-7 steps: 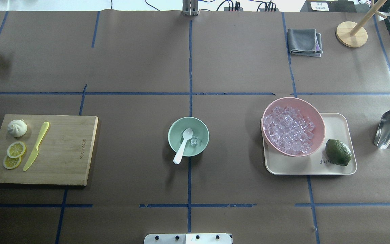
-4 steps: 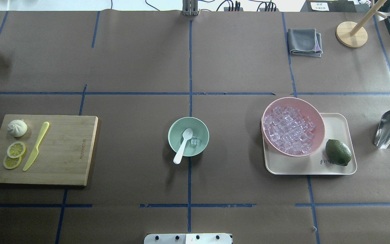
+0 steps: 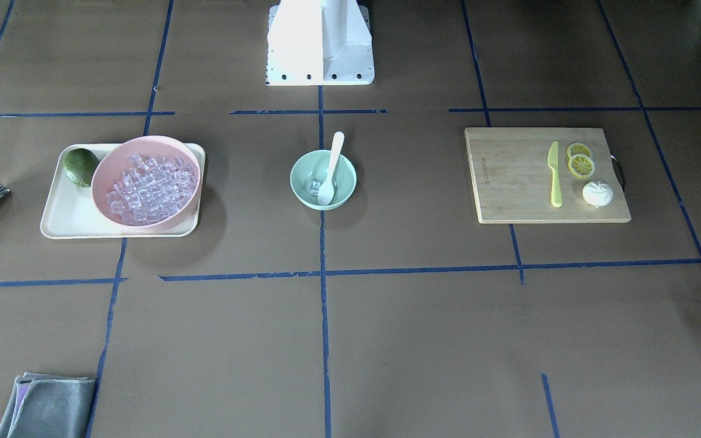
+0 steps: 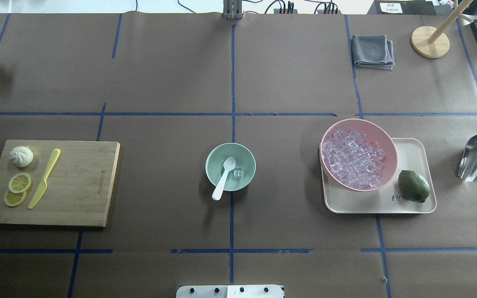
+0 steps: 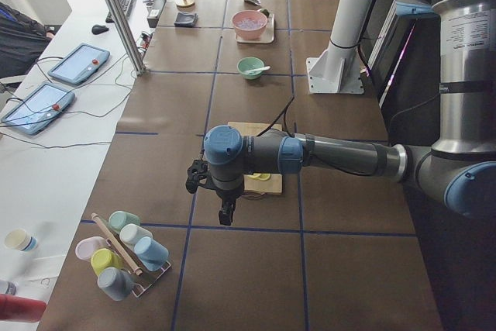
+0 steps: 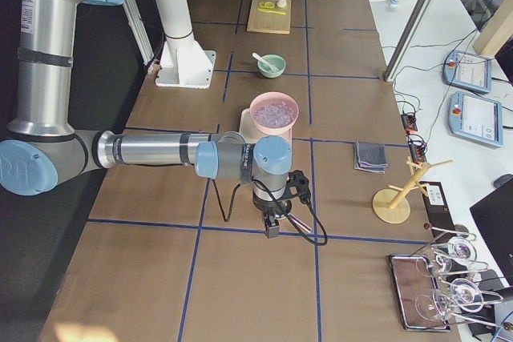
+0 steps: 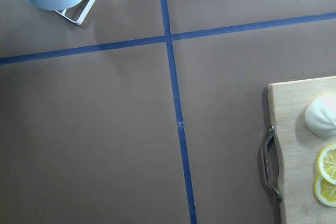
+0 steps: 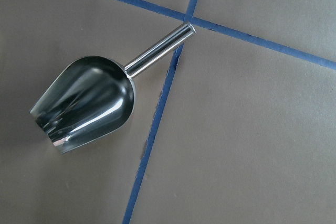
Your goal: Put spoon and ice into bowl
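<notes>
The mint-green bowl [image 4: 210, 163] stands at the table's middle. The white spoon [image 4: 224, 179] lies in it, scoop inside, handle sticking out over the near rim. A clear ice cube [image 4: 238, 172] sits in the bowl beside the scoop. Several more ice cubes [image 4: 352, 159] fill the pink bowl [image 4: 389, 142] on the right. My left gripper [image 5: 225, 213] hangs over the table's left part, past the cutting board. My right gripper [image 6: 272, 228] hangs over the table's right part, over the steel scoop [image 8: 89, 103]. I cannot tell whether either is open or shut.
A cutting board [image 4: 77, 186] at the left holds a yellow-green knife [image 4: 44, 179], lemon slices [image 4: 19, 183] and a bun [image 4: 21, 156]. The cream tray [image 4: 412, 149] carries the pink bowl and a lime [image 4: 413, 186]. A grey cloth [image 4: 372, 50] and a wooden stand [image 4: 430, 41] sit far right.
</notes>
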`<state>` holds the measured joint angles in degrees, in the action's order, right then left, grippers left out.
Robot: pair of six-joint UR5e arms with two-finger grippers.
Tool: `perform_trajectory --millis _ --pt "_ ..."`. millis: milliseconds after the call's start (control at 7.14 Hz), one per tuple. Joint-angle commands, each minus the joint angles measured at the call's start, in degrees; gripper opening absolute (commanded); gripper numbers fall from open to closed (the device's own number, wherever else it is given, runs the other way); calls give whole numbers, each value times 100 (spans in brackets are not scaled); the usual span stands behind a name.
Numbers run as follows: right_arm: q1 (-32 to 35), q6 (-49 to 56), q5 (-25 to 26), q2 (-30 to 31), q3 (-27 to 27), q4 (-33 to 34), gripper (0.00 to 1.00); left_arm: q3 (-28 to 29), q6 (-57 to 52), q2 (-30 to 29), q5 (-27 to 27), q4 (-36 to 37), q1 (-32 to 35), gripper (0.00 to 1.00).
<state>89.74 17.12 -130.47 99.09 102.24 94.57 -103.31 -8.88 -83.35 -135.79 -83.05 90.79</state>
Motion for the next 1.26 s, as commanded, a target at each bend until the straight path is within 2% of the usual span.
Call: perform_trajectory --millis 0,140,1120 --pt "-1 20 -23 -4 -11 0 99 47 0 12 9 -1 0 100" --pt "-1 28 -31 -4 -28 0 99 169 -17 12 35 -1 -9 100" --pt "-9 28 -172 -4 -72 0 99 83 0 12 17 25 -9 100"
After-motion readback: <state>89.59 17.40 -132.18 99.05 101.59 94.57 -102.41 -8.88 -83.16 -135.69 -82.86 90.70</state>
